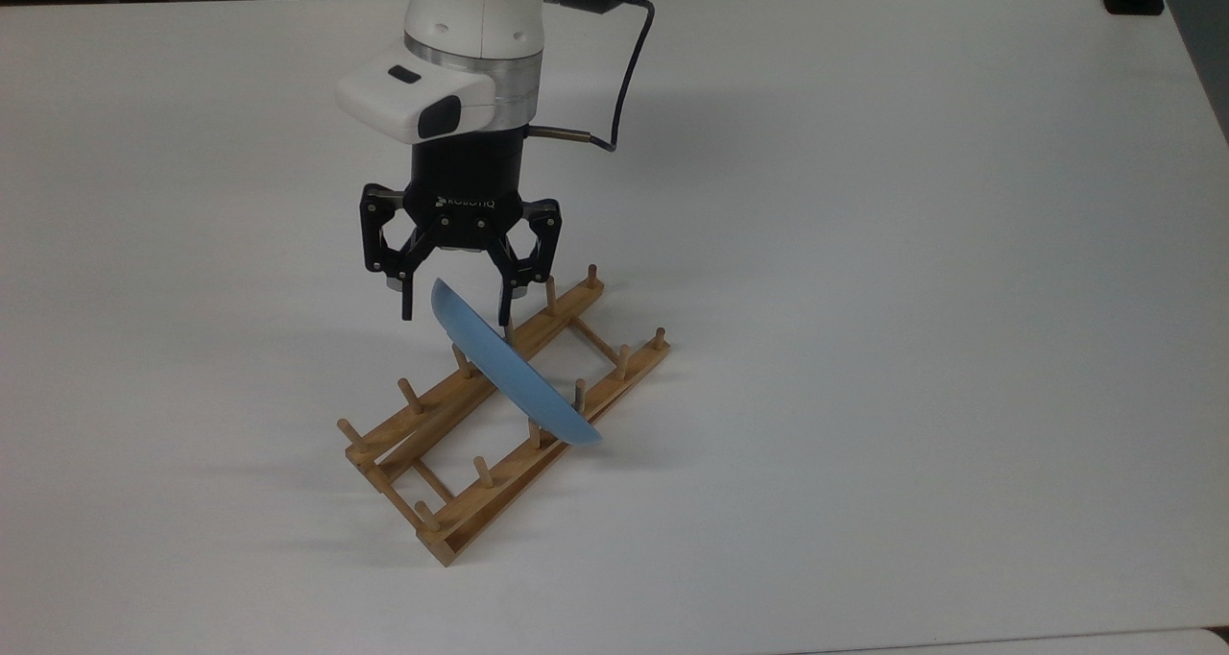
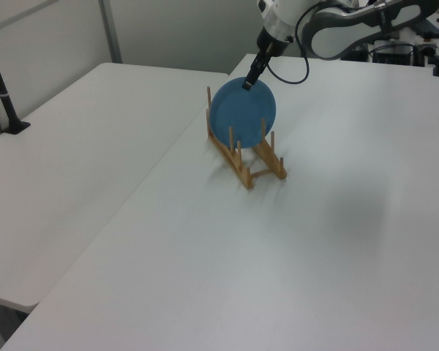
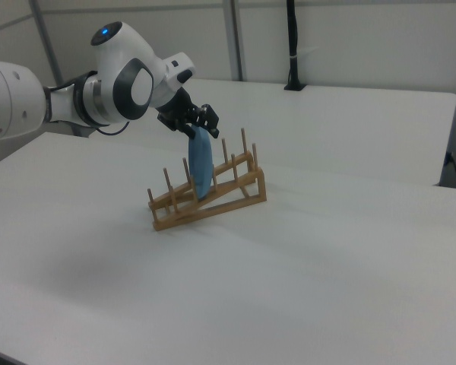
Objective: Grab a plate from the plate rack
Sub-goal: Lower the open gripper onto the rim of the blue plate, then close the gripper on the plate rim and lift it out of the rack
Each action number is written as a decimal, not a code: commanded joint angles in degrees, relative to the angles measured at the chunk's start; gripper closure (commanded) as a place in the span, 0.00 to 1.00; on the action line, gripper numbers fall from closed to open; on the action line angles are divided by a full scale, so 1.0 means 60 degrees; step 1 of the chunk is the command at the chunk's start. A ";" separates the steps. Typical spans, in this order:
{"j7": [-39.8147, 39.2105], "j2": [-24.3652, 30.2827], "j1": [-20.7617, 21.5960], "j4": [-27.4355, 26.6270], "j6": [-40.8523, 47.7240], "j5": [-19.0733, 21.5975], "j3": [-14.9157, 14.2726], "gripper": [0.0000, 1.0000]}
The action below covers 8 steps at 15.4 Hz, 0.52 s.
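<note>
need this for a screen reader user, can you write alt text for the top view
A robot gripper hangs with open jaws on either side of the top rim of a light-blue plate, which stands on edge in a wooden plate rack on a white table.

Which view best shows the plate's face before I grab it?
The left view: the plate faces that camera as a full blue disc, standing in the rack. The top view and right view show it edge-on, with the open hand straddling its top rim.
</note>
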State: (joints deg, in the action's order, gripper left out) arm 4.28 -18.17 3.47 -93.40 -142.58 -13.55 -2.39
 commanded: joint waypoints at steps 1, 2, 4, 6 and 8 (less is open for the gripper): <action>0.0444 0.0231 0.0155 -0.0136 -0.0070 -0.0159 -0.0057 0.49; 0.0444 0.0231 0.0155 -0.0136 -0.0070 -0.0159 -0.0042 0.56; 0.0444 0.0246 0.0169 -0.0136 -0.0056 -0.0174 -0.0027 0.68; 0.0429 0.0275 0.0169 -0.0136 -0.0056 -0.0174 -0.0012 0.81; 0.0415 0.0333 0.0155 -0.0150 -0.0041 -0.0189 0.0075 0.93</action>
State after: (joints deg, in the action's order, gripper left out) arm 5.31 -17.91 3.91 -93.13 -142.58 -13.61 -2.21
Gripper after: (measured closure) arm 0.731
